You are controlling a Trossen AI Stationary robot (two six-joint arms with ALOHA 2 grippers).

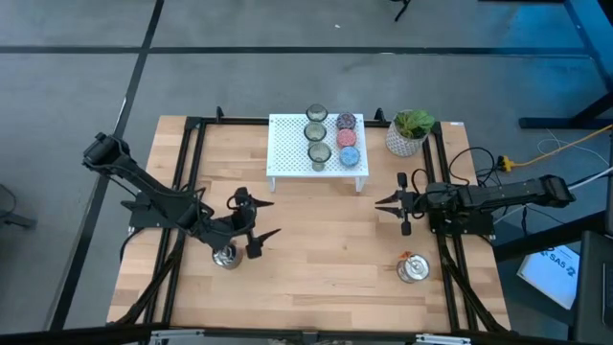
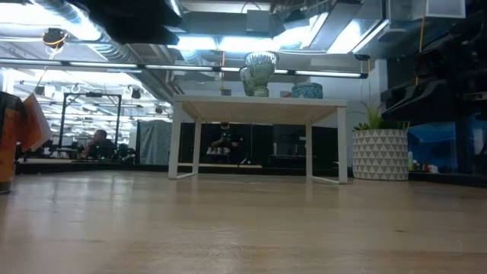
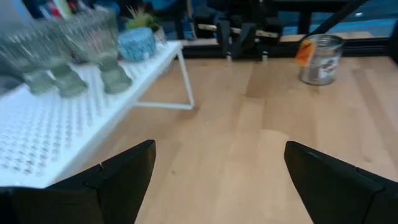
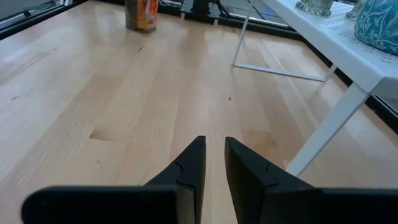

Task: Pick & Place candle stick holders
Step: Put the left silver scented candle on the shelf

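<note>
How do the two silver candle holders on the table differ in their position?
The left silver holder stands on the table's left side, just beside the open left gripper. The right silver holder stands on the right side, clearly apart from the slightly open right gripper. Both are off the white rack.

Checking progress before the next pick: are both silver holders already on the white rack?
No, both silver holders stand on the wooden table, off the white rack.

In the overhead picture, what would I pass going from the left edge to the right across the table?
Left gripper → silver holder just beneath it → white rack with six holders → potted plant → right gripper → second silver holder.
</note>
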